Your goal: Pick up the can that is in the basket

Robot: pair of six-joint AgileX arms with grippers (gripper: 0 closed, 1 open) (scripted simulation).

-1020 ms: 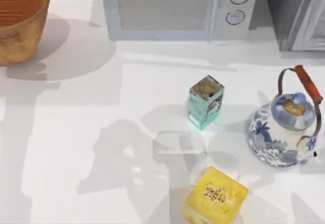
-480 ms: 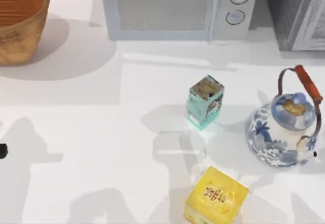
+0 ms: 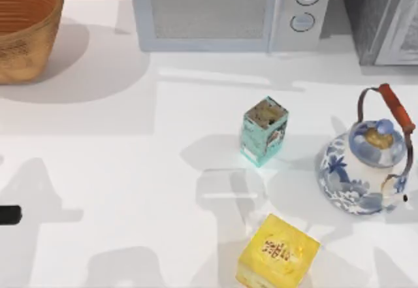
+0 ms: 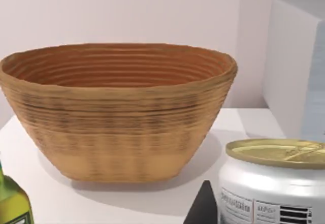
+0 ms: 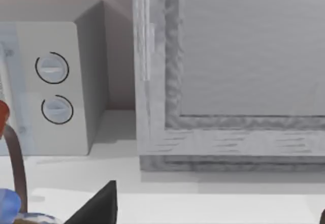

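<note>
The orange-brown wicker basket stands at the table's far left corner; its ribbed wall faces the left wrist camera. Its rim hides the floor, so the can in the basket is hidden. A silver can with a dull gold top stands on the table outside the basket, close to the left wrist camera. One dark fingertip of my left gripper shows beside that can. A black part of my left arm pokes in at the left edge. My right gripper is open, facing the back right corner.
A microwave stands at the back, with a grey cabinet to its right. A teal carton, a blue-and-white teapot and a yellow box stand on the right half. A green bottle stands near the basket.
A black part of my left arm has come into the top view at the left edge and slid down and a little right. The left arm's shadow has moved off to the left.
</note>
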